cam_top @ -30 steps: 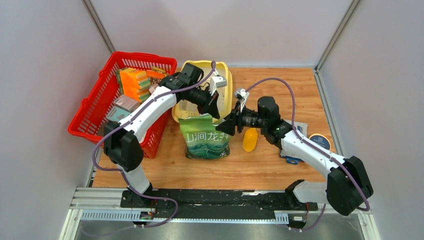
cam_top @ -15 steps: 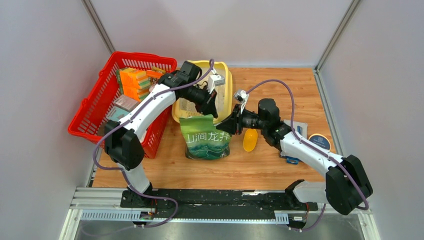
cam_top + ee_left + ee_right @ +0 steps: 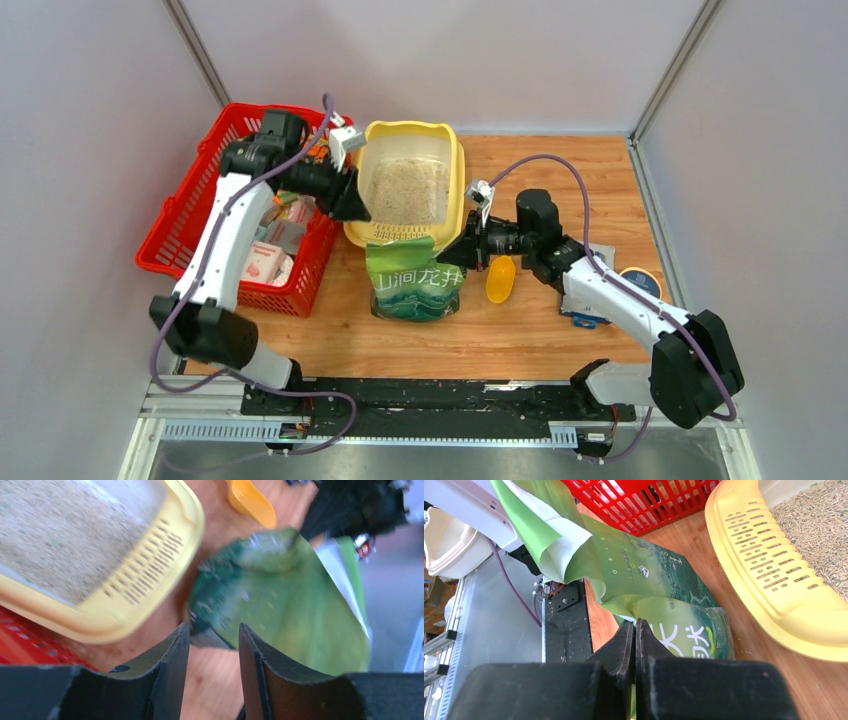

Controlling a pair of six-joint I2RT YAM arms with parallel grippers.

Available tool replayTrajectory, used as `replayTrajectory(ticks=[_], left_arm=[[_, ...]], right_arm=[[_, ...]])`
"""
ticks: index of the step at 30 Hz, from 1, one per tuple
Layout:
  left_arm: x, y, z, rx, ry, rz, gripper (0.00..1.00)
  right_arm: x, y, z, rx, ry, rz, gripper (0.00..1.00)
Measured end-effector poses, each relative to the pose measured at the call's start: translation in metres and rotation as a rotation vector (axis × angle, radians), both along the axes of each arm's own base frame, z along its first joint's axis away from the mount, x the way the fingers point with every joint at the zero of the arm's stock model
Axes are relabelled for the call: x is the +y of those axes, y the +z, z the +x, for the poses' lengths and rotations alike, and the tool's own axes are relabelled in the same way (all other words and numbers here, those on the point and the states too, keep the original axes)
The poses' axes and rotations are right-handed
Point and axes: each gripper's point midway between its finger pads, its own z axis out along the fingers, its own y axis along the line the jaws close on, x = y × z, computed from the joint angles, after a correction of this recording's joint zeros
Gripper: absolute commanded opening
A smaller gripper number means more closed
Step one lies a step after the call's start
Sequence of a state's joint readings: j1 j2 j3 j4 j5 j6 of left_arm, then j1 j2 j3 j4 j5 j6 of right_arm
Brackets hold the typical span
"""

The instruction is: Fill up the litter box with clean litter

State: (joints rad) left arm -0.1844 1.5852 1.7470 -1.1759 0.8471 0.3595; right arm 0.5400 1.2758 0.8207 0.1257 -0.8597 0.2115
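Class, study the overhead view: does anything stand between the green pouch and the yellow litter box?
Nothing visible does. The green pouch stands just before the slotted lip of the litter box, pinched by the right claw; the left claw hangs open beside it.

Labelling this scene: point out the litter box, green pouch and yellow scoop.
litter box [image 3: 400, 233]: top external view, slotted lip.
green pouch [image 3: 415, 287]: top external view, printed front.
yellow scoop [image 3: 499, 280]: top external view, bowl.

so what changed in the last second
The left gripper opened, let go of the green pouch and swung left, toward the red basket, uncovering the litter box. The right gripper closed on the pouch's upper right edge. Pouch, litter box, its litter and the yellow scoop stayed put.
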Motion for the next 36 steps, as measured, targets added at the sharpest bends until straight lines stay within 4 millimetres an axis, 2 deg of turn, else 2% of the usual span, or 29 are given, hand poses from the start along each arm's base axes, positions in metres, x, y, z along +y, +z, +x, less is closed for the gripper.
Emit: replayTrajectory(ticks=[4, 6, 10, 15, 18, 21, 24, 27, 28, 36], left_arm=[[0.01, 0.002, -0.063, -0.035, -0.073, 0.018, 0.55], [0.013, -0.001, -0.086, -0.05, -0.098, 0.026, 0.55], [0.02, -0.01, -0.112, -0.078, -0.126, 0.039, 0.58], [0.019, -0.024, -0.114, -0.073, -0.147, 0.046, 0.58], [0.012, -0.036, -0.108, -0.082, -0.142, 0.039, 0.58], [-0.003, -0.047, -0.106, -0.075, -0.151, 0.022, 0.57], [-0.019, -0.049, -0.103, -0.069, -0.156, -0.008, 0.49], [-0.031, -0.049, -0.097, -0.036, -0.135, -0.052, 0.37], [-0.035, -0.05, -0.095, -0.014, -0.119, -0.069, 0.3], [-0.058, -0.057, -0.086, 0.181, -0.014, -0.217, 0.09]], right_arm=[[-0.001, 0.0, 0.001, 0.012, 0.009, -0.022, 0.0], [-0.001, 0.0, 0.002, 0.017, 0.013, -0.029, 0.0], [-0.002, -0.001, 0.001, 0.021, 0.021, -0.036, 0.0], [-0.003, -0.001, 0.001, 0.018, 0.022, -0.037, 0.0], [-0.003, -0.002, 0.001, 0.016, 0.023, -0.038, 0.0], [-0.003, -0.001, 0.0, 0.017, 0.027, -0.039, 0.0], [-0.004, -0.002, -0.001, 0.025, 0.029, -0.04, 0.0], [-0.006, -0.003, -0.003, 0.038, 0.036, -0.044, 0.0], [-0.007, -0.003, -0.004, 0.043, 0.039, -0.046, 0.0], [-0.025, -0.002, -0.006, 0.087, 0.016, -0.063, 0.0]])
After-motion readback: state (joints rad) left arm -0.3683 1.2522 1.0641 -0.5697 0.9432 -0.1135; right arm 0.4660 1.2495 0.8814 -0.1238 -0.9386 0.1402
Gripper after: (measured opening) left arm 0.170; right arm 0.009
